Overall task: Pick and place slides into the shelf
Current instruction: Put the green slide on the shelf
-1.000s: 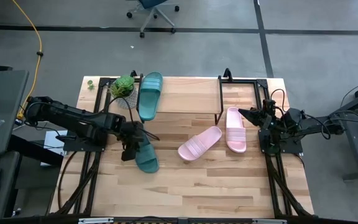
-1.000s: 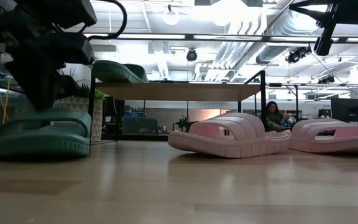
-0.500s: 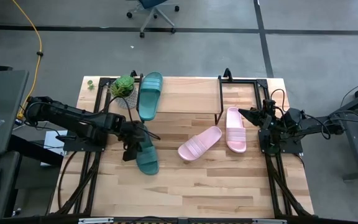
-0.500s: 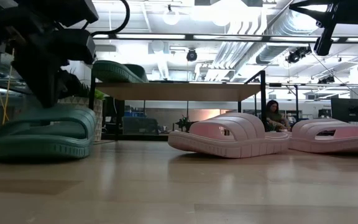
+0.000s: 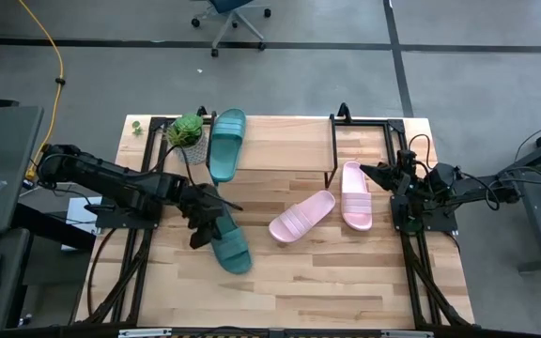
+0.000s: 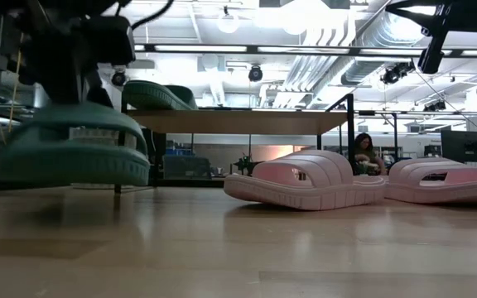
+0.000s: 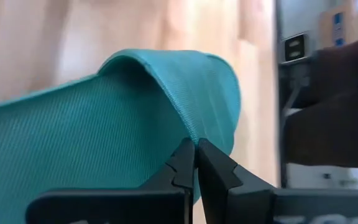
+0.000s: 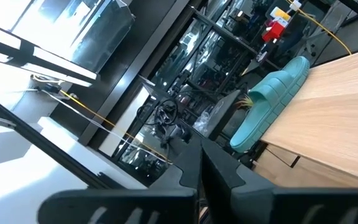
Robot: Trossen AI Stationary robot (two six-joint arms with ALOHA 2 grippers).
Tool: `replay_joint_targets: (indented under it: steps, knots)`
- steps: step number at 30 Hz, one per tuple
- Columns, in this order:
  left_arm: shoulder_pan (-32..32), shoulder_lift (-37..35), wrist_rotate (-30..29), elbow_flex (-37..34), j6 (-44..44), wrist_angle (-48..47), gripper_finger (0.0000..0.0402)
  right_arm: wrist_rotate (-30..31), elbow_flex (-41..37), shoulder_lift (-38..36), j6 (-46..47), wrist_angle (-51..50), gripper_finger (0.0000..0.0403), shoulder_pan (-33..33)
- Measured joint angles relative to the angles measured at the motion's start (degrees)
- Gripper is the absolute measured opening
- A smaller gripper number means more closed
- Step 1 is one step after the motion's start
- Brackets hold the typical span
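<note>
Since a second ago our left gripper [image 5: 207, 223], clamped on a green sandal [image 5: 229, 246], lifts it off the table [image 5: 346, 282]; our right gripper [image 5: 380, 174] waits shut

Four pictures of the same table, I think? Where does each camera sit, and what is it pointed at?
High view: above the table, looking straight down; both arms show, left gripper on a teal slide.
Low view: at tabletop height, looking level across; the lifted teal slide, two pink slides, the shelf.
Left wrist view: on the left arm, its fingers pinching teal strap.
Right wrist view: on the waiting right arm, seeing the shelved teal slide.
High and low share all slides.
</note>
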Motion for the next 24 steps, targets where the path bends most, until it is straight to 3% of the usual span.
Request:
replay_joint_targets:
  steps: [6, 12, 24]
  knots:
    - [-6.8, 0.0, -3.0, 0.0, -9.9, 8.4, 0.0000, -0.5, 0.0, 0.0, 0.1, 0.0, 0.0000, 0.0]
    - [-12.9, 0.0, -15.1, 0.9, -19.8, 17.9, 0.0000, -0.9, 0.0, 0.0, 0.1, 0.0, 0.0000, 0.0]
    - [-15.9, 0.0, -44.8, 19.7, -20.4, 3.6, 0.0000, -6.4, 0.0, 0.0, 1.1, 0.0, 0.0000, 0.0]
